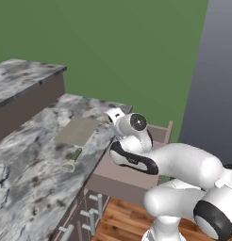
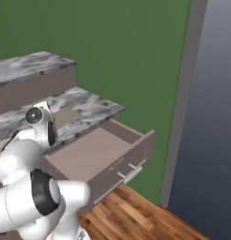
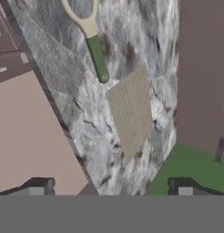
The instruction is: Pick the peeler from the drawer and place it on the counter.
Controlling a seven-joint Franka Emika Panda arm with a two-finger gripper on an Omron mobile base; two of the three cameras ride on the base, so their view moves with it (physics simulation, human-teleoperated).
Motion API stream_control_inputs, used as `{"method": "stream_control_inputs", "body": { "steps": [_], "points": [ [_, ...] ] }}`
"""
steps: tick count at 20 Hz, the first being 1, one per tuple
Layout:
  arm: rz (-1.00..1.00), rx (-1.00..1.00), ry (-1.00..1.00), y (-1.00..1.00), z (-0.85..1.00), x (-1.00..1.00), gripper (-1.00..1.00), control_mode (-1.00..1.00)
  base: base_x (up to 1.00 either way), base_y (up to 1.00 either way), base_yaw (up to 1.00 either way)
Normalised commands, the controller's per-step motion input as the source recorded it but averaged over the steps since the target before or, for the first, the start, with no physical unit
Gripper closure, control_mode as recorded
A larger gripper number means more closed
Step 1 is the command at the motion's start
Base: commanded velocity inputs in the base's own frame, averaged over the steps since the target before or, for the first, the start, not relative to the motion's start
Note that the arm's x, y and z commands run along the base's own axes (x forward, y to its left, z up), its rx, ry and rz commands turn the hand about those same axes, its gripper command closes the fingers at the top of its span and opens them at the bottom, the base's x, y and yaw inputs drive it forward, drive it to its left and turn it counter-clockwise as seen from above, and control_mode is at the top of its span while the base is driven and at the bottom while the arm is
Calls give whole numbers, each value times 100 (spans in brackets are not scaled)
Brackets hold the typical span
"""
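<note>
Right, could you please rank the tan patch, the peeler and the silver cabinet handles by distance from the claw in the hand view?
1. Flat tan rectangular patch, on the marbled counter, just ahead of the claw.
2. Green-handled peeler, farther along it.
3. Silver bar handles, past the counter's edge.

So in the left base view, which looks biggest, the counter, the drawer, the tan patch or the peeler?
1. counter
2. drawer, though the arm hides part of it
3. tan patch
4. peeler, smallest by far

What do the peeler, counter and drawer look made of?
Peeler: matte green handle, likely plastic; pale loop head, maybe metal, no clear shine.
Counter: polished stone look, grey-white marbled veining, dark edge.
Drawer: flat mauve-brown panels, painted wood or laminate; no grain shows.
</note>
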Motion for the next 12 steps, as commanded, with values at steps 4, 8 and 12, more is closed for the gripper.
{"method": "stream_control_inputs", "body": {
  "steps": [4, 8, 12],
  "points": [
    [-29, 15, -2, -100, 100, -27, -100, -100, 0, 0, 0],
    [-28, 2, 11, -100, 60, -83, -100, -100, 0, 0, 0],
    [-25, 0, 13, -99, 3, -100, -100, -100, 0, 0, 0]
  ]
}}
